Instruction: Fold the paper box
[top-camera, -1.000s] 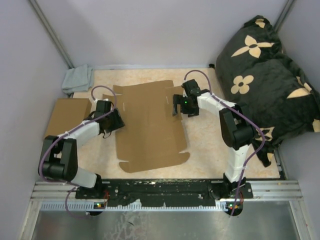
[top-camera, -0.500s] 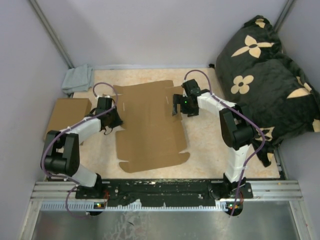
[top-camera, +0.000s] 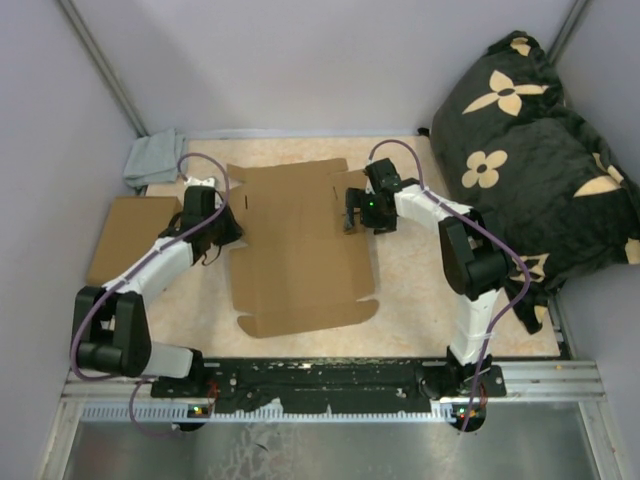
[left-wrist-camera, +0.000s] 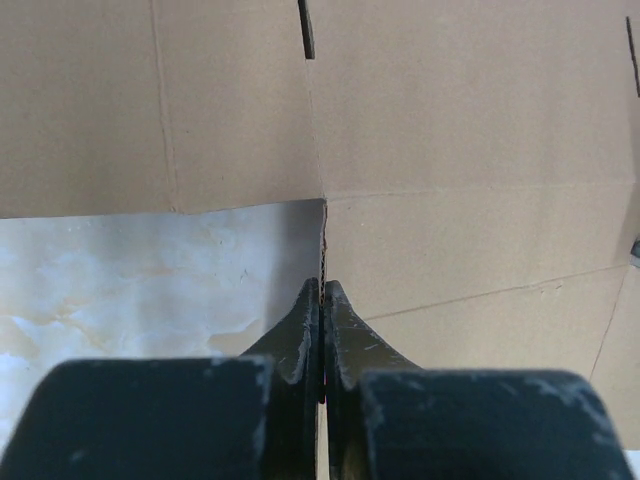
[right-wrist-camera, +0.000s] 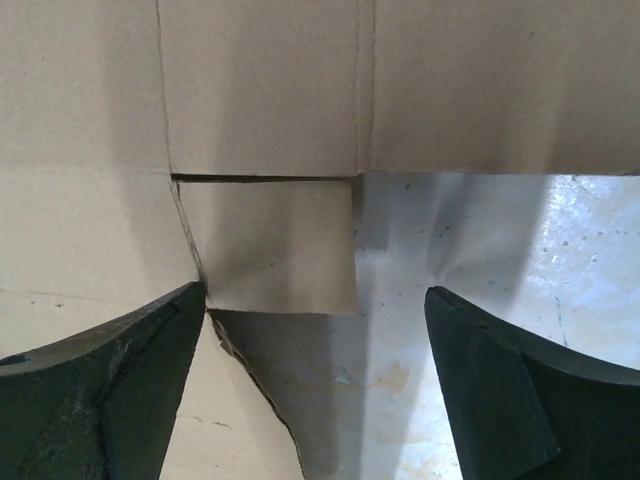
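1. Paper box is lying as a flat sheet mid-bench, just ahead of the arm bases, with its near flaps unraised.
2. Left end effector is sitting at the sheet's left edge, fingers pressed together and apparently pinching the thin edge of a side flap.
3. Right end effector is hanging at the right edge, jaws spread wide, straddling a small tab without gripping it.
4. Progress reading: hardly begun. No wall is standing and no crease is turned. Side flaps, tabs and lid are all waiting.
5. Further off, a plain cardboard box is lying left of the sheet. A grey cloth is sitting at the far left corner, a patterned pillow far right.
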